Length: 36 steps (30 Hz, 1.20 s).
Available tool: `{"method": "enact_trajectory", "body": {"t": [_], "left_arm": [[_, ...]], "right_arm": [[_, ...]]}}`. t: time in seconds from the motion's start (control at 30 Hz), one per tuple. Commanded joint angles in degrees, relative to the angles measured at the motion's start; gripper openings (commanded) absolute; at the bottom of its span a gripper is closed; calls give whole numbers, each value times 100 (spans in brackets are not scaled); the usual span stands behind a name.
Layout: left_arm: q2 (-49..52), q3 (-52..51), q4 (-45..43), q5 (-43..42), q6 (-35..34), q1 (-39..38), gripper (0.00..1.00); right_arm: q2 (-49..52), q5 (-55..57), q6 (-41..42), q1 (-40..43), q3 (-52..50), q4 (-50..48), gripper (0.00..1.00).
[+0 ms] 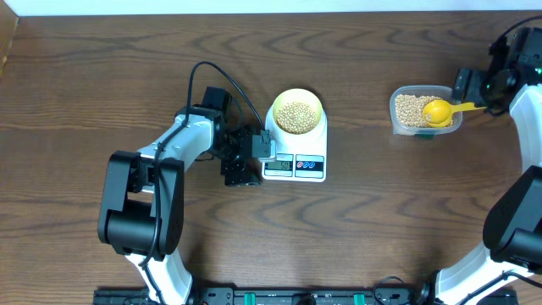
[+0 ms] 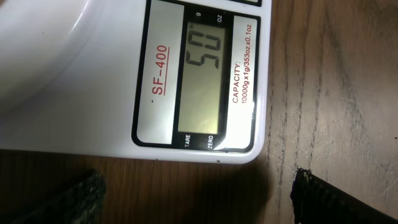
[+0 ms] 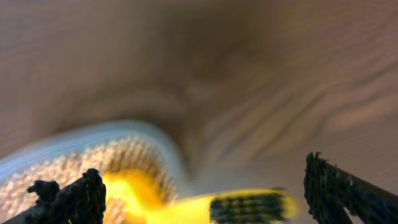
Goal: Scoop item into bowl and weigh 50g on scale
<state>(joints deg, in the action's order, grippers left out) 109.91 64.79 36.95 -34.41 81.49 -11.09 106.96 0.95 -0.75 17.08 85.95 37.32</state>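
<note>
Just beside the scale (image 1: 284, 146), at its display (image 2: 202, 81) corner, my left gripper (image 2: 196, 186) is hanging with fingers spread, gripping nothing. I am reading 50 on the display. The bowl (image 1: 297, 92) is sitting on the scale, holding beans (image 1: 296, 116). Far right, my right gripper (image 3: 202, 171) is gaping too, blurred, over the scoop (image 1: 438, 111) lying in the bean-filled tub (image 1: 396, 119).

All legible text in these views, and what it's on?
"SF-400": red, on the scale faceplate
"50": on its LCD
"g", "oz": at one end of the LCD
"CAPACITY: 10000g x 1g/353oz x 0.1oz": alongside the LCD
"TARE", "ZERO": at the LCD's other end
Overhead: "50" on the display.
Right wrist: blurred, no text.
</note>
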Motion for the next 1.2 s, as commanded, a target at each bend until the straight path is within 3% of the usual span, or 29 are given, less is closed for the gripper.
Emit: {"method": "enact_trajectory", "body": {"t": [0.0, 0.1, 0.27, 0.37, 1.17], "left_arm": [[35, -61, 4, -72, 101, -11, 97], [35, -61, 4, -72, 98, -11, 98], [35, -61, 4, -72, 98, -11, 98], [35, -61, 4, -72, 98, -11, 98], [35, -61, 4, -70, 98, -11, 98]], "right_arm": [[-118, 914, -149, -15, -149, -575, 99], [-118, 481, -140, -11, -186, -1128, 99], [-114, -1867, -144, -92, -192, -1244, 99], [-114, -2455, -144, -190, -192, -1211, 99], [-114, -2487, -146, -251, -192, -1073, 99]]}}
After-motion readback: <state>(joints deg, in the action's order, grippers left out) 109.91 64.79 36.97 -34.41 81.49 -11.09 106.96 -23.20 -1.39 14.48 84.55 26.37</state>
